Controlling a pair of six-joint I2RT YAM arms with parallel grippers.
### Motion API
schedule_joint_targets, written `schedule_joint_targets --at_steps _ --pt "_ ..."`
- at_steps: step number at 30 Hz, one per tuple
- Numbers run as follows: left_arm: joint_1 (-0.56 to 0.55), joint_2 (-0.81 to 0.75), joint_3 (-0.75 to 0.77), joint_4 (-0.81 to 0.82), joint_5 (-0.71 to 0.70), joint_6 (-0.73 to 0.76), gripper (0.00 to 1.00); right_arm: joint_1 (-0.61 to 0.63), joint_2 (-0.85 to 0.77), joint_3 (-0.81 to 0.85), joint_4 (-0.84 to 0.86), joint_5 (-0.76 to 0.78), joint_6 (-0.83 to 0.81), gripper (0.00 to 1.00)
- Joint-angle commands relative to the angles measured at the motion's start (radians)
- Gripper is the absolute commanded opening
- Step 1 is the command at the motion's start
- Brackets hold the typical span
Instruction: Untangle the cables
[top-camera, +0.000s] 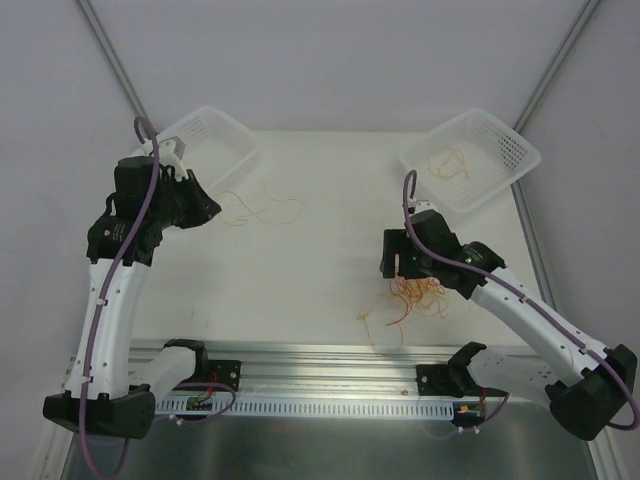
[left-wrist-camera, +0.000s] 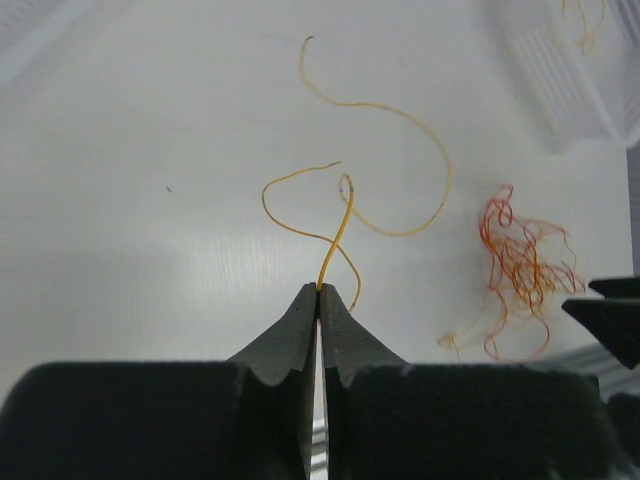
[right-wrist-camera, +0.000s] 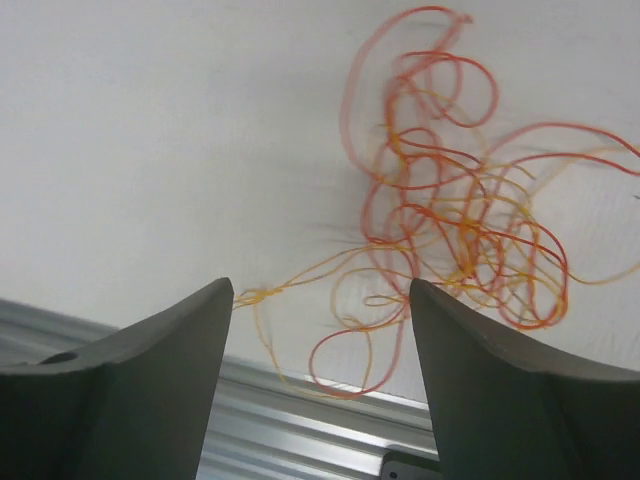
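Left gripper (left-wrist-camera: 319, 292) pinches one orange-yellow cable (left-wrist-camera: 336, 235); right gripper (right-wrist-camera: 320, 290) stands open at the red-orange tangle (right-wrist-camera: 460, 200).

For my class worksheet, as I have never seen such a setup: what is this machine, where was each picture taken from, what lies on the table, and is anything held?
Two white robot arms are bolted at the near edge of a table. One picture looks down from above; the other two come from cameras on each wrist. The left claw is shut on a thin yellow wire. The right claw is open above a tangle of red and orange wires, holding nothing. Two clear baskets stand at the far corners; the right one holds a loose wire.
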Motion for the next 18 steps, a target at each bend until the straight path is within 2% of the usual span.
schedule_joint_targets --at_steps 1,4,7,8,12,18 --pt "-0.013 -0.017 -0.065 0.02 0.31 0.044 0.0 0.071 -0.007 0.126 0.036 -0.058 -0.119 0.78" --pt "-0.081 -0.021 -0.1 0.019 0.391 0.097 0.0 0.131 -0.004 0.167 0.11 -0.144 -0.196 0.82" --pt "-0.173 -0.03 -0.109 0.022 0.383 0.147 0.0 0.168 0.008 0.184 0.222 -0.285 -0.216 0.83" --pt "-0.23 -0.033 -0.108 0.022 0.374 0.162 0.0 0.185 0.017 0.189 0.248 -0.299 -0.217 0.83" --pt "-0.313 -0.031 -0.109 0.025 0.382 0.163 0.0 0.229 0.075 0.233 0.322 -0.327 -0.234 0.83" --pt "-0.366 -0.057 -0.115 0.029 0.4 0.186 0.0 0.271 0.167 0.253 0.455 -0.388 -0.219 0.83"
